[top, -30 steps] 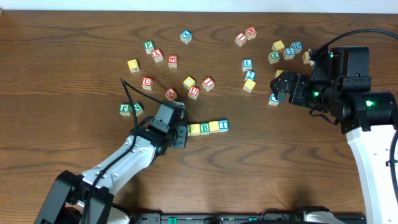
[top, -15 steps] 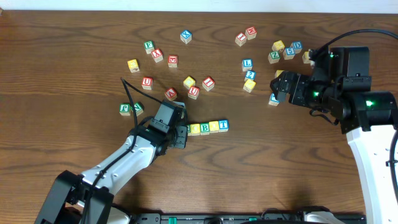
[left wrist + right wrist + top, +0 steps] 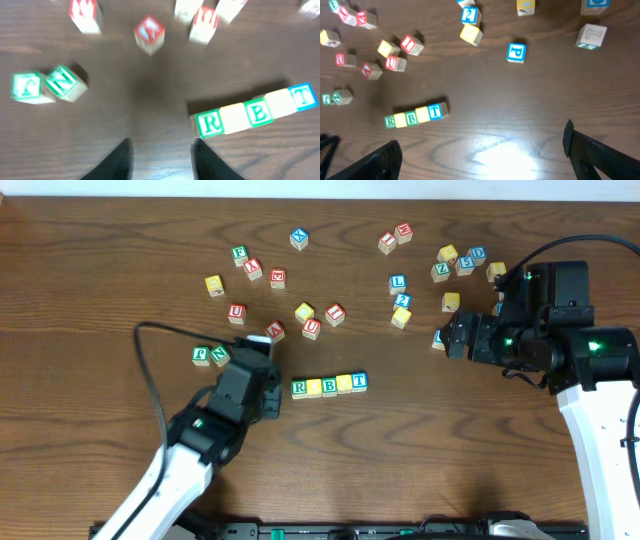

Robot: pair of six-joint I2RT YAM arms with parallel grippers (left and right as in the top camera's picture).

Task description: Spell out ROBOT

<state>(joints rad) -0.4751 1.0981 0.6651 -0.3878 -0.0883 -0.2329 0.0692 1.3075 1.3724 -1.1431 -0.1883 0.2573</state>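
Observation:
A row of letter blocks (image 3: 329,386) lies mid-table: green R (image 3: 210,124), a yellow block (image 3: 232,118), green B (image 3: 258,112), another yellow block (image 3: 280,102) and blue T (image 3: 301,95). The yellow blocks' letters are not readable. The row also shows in the right wrist view (image 3: 415,116). My left gripper (image 3: 270,385) is open and empty just left of the R block; its fingers (image 3: 162,152) frame bare wood. My right gripper (image 3: 448,337) is wide open and empty (image 3: 480,150) over the right side, well clear of the row.
Loose blocks are scattered across the far half: green F and N (image 3: 211,355) at left, red A (image 3: 274,331), U (image 3: 311,328) and I (image 3: 335,313) behind the row, a blue P (image 3: 516,52) by the right gripper, and several more at back right (image 3: 460,262).
My left arm has drawn back to the left, away from the row's left end, leaving the R block uncovered there. My right arm shifted slightly.

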